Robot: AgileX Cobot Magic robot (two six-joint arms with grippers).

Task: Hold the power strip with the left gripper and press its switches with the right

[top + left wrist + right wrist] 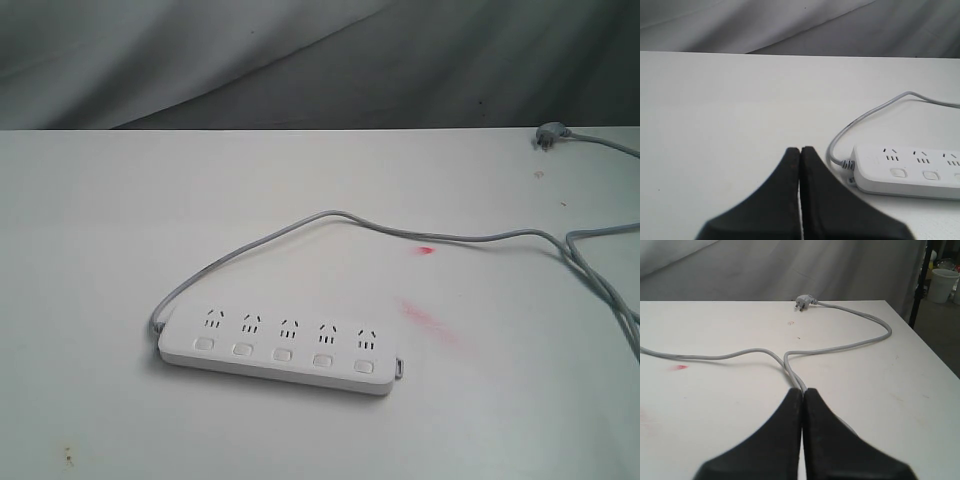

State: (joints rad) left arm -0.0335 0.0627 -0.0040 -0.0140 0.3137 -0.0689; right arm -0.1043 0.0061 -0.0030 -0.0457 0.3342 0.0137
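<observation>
Lying flat toward the worktop's (90, 230) near edge, the power strip (275, 352) is resting untouched. Your left tool (800, 151) and right tool (803, 391) are sitting closed, empty.

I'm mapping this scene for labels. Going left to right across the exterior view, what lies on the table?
power strip → pink smear → plug. The grey cable runs across most of the width, so it is left out.

One power strip (300, 338), five switches (282, 354), one plug (549, 134)
</observation>
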